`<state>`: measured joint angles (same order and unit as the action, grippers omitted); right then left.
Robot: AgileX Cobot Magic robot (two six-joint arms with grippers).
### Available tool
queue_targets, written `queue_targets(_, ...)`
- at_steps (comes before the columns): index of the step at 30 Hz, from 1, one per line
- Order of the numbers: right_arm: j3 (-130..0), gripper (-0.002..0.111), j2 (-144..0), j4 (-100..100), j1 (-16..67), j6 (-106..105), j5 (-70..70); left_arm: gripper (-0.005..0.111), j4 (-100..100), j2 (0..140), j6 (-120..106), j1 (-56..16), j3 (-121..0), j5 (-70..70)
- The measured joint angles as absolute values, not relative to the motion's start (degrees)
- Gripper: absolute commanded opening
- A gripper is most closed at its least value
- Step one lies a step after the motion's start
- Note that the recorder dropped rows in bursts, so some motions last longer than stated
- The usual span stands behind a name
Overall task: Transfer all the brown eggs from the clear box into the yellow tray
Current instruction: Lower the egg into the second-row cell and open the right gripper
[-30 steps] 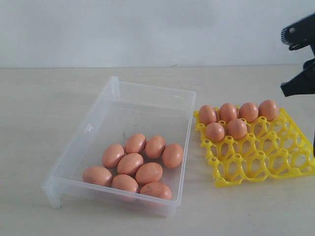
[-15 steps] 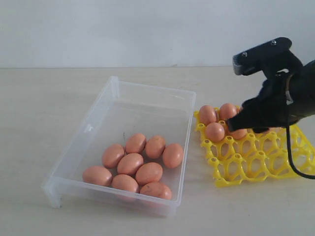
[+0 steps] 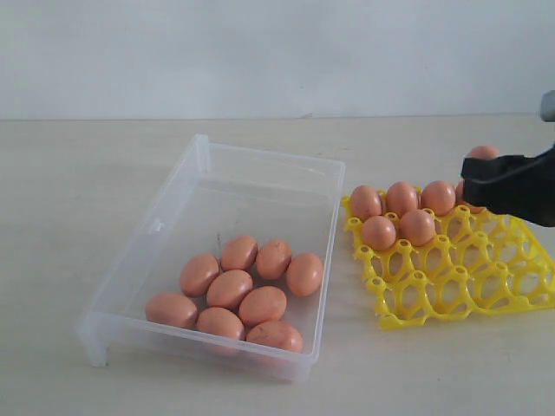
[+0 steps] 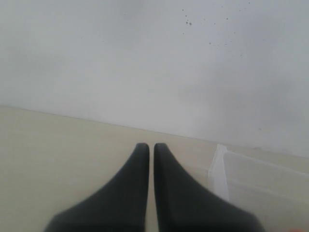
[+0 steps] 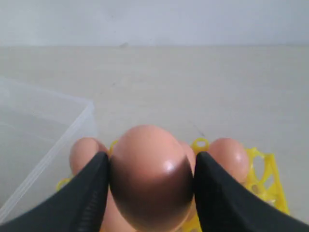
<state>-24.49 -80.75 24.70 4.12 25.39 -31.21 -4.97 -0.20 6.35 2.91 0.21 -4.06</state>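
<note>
Right fingers (image 5: 89, 193) grip 1 brown oval egg (image 5: 149, 179) over the bright yellow plastic tray (image 3: 388, 319), frame right; left fingers (image 4: 130, 193) closed.

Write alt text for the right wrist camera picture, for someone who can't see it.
A black claw grips a brown egg, close to the camera. Behind it, more brown eggs sit in a yellow tray, with a corner of a clear box beside it on a pale table.

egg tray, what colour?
The yellow tray is bright yellow all over, an open lattice. It shows best in the exterior view.
</note>
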Motion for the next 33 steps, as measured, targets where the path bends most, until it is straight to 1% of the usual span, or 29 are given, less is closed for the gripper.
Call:
queue_targets(1,-21.8,0.0,-80.8,22.5,2.3,21.3,-37.5,0.004,-5.0,-0.2,6.3,2.9,0.2,-4.1)
queue_targets(3,-18.9,0.0,-80.7,20.0,1.7,17.1,-42.8,0.004,-5.0,-0.2,6.3,2.9,0.2,-4.1)
queue_targets(6,-16.6,0.0,-80.7,18.4,1.4,14.2,-46.2,0.004,-5.0,-0.2,6.3,2.9,0.2,-4.1)
queue_targets(11,-16.4,0.0,-82.1,17.8,1.3,13.1,-47.9,0.004,-5.0,-0.2,6.3,2.9,0.2,-4.1)
queue_targets(16,-16.4,0.0,-88.9,17.4,1.3,12.9,-54.4,0.004,-5.0,-0.2,6.3,2.9,0.2,-4.1)
queue_targets(23,-16.3,0.0,-100.5,16.2,1.3,11.5,-67.6,0.004,-5.0,-0.2,6.3,2.9,0.2,-4.1)
queue_targets(29,-17.4,0.0,-108.7,16.7,1.3,10.2,-68.8,0.004,-5.0,-0.2,6.3,2.9,0.2,-4.1)
queue_targets(33,-19.7,0.0,-111.2,18.9,1.3,10.7,-69.2,0.004,-5.0,-0.2,6.3,2.9,0.2,-4.1)
